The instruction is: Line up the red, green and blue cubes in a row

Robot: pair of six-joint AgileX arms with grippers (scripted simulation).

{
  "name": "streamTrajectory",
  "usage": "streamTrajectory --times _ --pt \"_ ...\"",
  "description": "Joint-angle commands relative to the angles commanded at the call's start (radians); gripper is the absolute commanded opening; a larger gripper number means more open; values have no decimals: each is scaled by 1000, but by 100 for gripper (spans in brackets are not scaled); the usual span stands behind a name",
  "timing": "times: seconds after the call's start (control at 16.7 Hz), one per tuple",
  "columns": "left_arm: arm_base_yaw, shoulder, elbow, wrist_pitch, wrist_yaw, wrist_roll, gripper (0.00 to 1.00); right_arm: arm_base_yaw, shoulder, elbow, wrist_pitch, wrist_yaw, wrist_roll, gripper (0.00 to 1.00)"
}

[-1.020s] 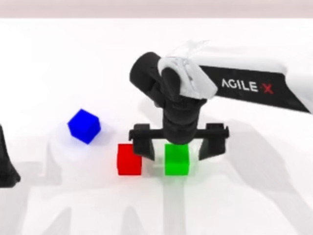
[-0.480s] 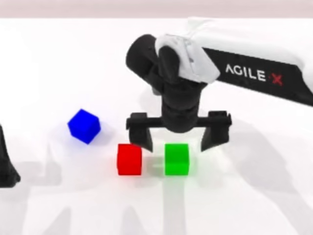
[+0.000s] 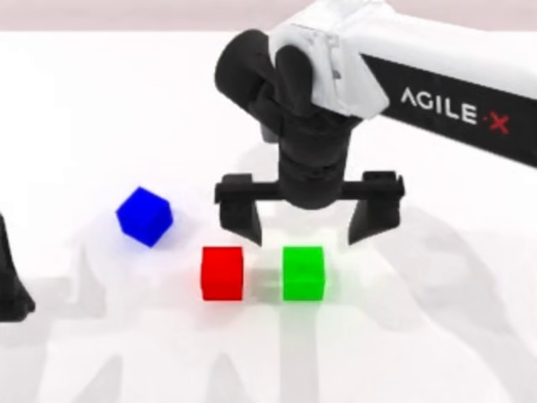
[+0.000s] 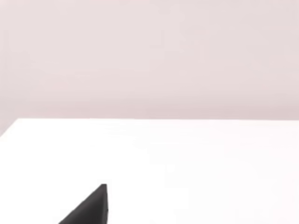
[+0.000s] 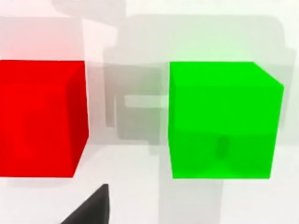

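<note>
The red cube [image 3: 222, 273] and the green cube [image 3: 303, 273] rest side by side on the white table, with a narrow gap between them. The blue cube [image 3: 144, 216] sits apart, farther back and to the left, turned at an angle. My right gripper [image 3: 304, 228] hovers open just behind the green cube, holding nothing, its fingers spread wider than the cube. The right wrist view looks down on the red cube [image 5: 42, 116] and green cube [image 5: 219, 121], with one dark fingertip [image 5: 91, 207] showing. My left arm [image 3: 10, 285] is parked at the left edge.
The white table [image 3: 419, 336] fills the top view, with its back edge along the top. The left wrist view shows only bare table [image 4: 187, 163], a pale wall behind it and one dark fingertip [image 4: 91, 210].
My right gripper has lifted off the green cube and drawn back, its fingers spreading a little wider. The green cube stays on the table beside the red one. The left arm has not moved.
</note>
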Motion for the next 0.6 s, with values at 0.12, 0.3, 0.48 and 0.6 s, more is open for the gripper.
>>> streamTrajectory --times 0.12,0.3,0.48,0.6 --pt "-6 26 26 -19 1 4 100 -15 -30 -26 18 5 -10 100" --pt "-28 137 134 -93 4 20 100 -66 -153 -130 89 21 -57 100" --pt "-59 335 312 -212 3 45 100 -140 -352 -301 200 39 -134 100" --pt "-84 519 457 -311 2 66 100 -198 -516 -443 291 48 -199 100"
